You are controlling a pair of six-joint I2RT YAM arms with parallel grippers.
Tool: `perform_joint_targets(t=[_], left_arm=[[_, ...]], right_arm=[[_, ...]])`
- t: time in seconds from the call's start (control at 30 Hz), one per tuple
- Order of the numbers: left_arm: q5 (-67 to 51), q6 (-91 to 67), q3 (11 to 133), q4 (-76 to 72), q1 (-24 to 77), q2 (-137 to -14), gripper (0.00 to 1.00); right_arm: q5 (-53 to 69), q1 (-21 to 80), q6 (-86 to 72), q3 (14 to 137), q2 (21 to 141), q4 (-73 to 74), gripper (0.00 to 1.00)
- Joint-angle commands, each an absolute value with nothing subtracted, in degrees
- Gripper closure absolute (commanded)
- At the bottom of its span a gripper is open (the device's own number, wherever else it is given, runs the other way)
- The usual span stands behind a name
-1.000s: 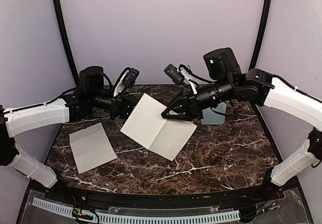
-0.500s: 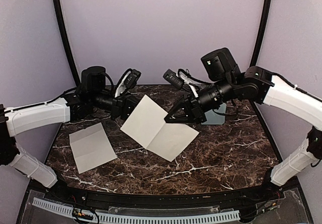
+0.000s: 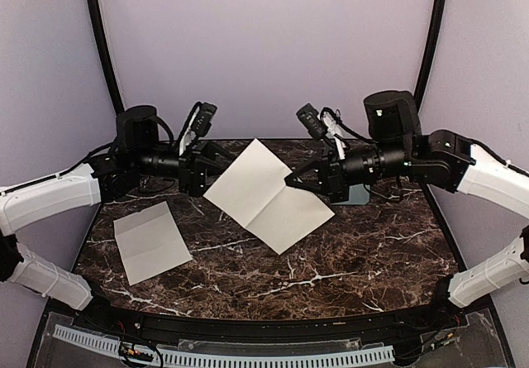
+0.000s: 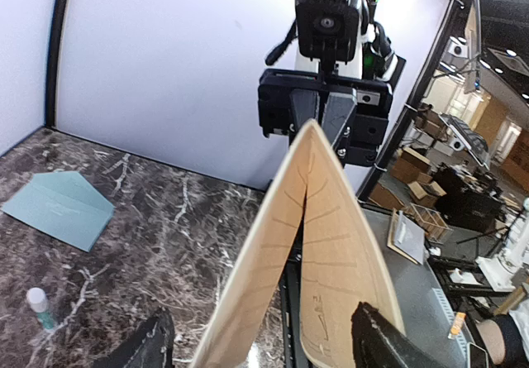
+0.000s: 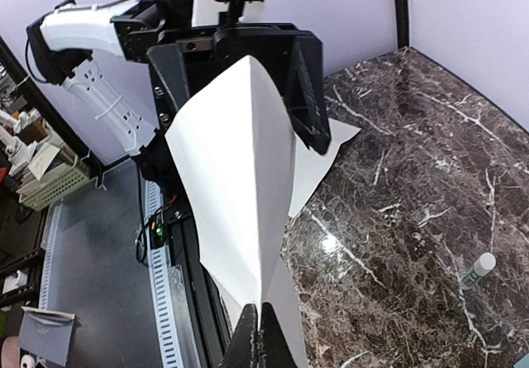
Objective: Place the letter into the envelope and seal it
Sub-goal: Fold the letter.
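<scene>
Jaws on the right gripper point(image 3: 291, 182) are pinched tight on the edge of the letter point(image 3: 269, 198) and hold it up in the air above the middle of the table point(image 3: 331, 260). The left gripper point(image 3: 213, 165) faces it from the other side with its jaws wide apart, one finger on each side of the sheet's far edge; whether either finger touches the paper I cannot tell.

The letter bends in a shallow V along its middle crease, plain and pale on the outside, cream with faint ruled lines on the inside.

The envelope point(image 4: 58, 209) lies flat at the back right of the table, pale grey-teal with a pointed flap. From above, the right arm covers most of it. A small white glue stick point(image 4: 36, 302) stands near it, apart. A second sheet point(image 3: 151, 241), pale and creased down the middle, lies flat at the near left, well away from both grippers. The tabletop is dark brown marble with white veins.
</scene>
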State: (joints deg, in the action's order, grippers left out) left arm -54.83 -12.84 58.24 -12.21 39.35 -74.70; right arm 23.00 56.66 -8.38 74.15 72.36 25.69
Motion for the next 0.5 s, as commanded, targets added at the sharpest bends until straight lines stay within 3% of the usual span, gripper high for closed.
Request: perform_joint_targets(t=[0.0, 0.27, 0.47], left_arm=[[-43.8, -13.1, 54.4, -16.9, 36.6, -66.2, 0.24], [-37.2, -15.0, 49.0, -24.7, 33.0, -58.6, 0.17], [-43.1, -18.8, 49.5, -27.2, 33.0, -62.7, 0.14]], right_arm=[[15.5, 56.9, -12.6, 69.9, 68.0, 14.9, 1.00], [7.6, 57.0, -16.5, 64.7, 65.5, 5.8, 1.00], [9.4, 56.9, -18.1, 60.6, 63.9, -4.6, 1.00]])
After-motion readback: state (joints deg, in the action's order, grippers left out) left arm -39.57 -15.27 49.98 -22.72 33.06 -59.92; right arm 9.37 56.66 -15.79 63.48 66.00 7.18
